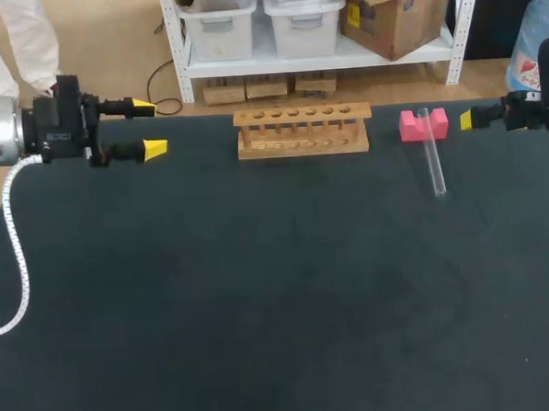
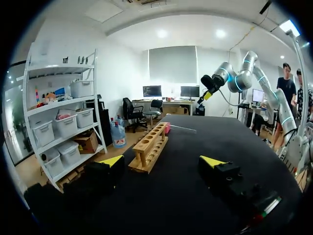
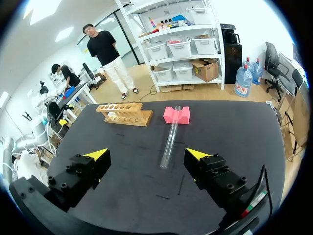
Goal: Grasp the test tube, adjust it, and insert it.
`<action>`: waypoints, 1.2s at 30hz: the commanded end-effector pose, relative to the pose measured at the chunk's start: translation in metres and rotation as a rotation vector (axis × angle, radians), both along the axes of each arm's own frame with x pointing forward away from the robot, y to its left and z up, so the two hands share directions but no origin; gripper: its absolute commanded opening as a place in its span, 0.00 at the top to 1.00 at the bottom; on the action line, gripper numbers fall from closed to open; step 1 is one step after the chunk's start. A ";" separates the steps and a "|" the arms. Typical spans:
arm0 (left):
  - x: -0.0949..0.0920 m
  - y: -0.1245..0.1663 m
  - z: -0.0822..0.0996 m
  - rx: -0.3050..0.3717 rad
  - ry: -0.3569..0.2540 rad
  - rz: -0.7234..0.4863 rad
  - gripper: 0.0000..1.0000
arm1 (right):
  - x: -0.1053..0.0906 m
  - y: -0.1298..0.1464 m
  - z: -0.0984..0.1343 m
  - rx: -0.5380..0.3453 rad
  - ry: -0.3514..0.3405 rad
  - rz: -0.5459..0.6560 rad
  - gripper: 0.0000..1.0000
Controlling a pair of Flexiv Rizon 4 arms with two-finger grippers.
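Showing the task not yet begun: the test tube (image 1: 432,158) lies on the table (image 1: 260,289), one end in the pink block (image 1: 411,125), beside the empty wooden rack (image 1: 303,130). My right claw (image 3: 146,155) hangs open before it; my left claw (image 1: 149,128), open too, is well apart. All 3 steps remain.
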State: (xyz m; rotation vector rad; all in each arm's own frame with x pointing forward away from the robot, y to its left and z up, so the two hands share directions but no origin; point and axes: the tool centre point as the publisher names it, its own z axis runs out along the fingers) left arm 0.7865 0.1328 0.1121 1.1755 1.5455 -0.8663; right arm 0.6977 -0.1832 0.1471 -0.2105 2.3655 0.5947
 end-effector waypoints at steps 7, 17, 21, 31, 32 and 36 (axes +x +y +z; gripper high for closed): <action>0.010 -0.009 -0.003 0.026 0.000 0.041 0.00 | -0.001 0.000 0.001 -0.004 0.000 -0.003 0.00; 0.010 -0.009 -0.003 0.033 -0.004 0.051 0.00 | -0.001 0.000 0.001 -0.004 0.000 -0.003 0.00; 0.010 -0.009 -0.003 0.033 -0.004 0.051 0.00 | -0.001 0.000 0.001 -0.004 0.000 -0.003 0.00; 0.010 -0.009 -0.003 0.033 -0.004 0.051 0.00 | 0.018 0.008 -0.003 -0.253 0.128 -0.080 0.00; 0.010 -0.009 -0.003 0.033 -0.004 0.051 0.00 | 0.019 0.009 -0.001 -0.289 0.141 -0.088 0.00; 0.010 -0.009 -0.003 0.033 -0.004 0.051 0.00 | 0.024 0.009 0.001 -0.406 0.135 -0.145 0.00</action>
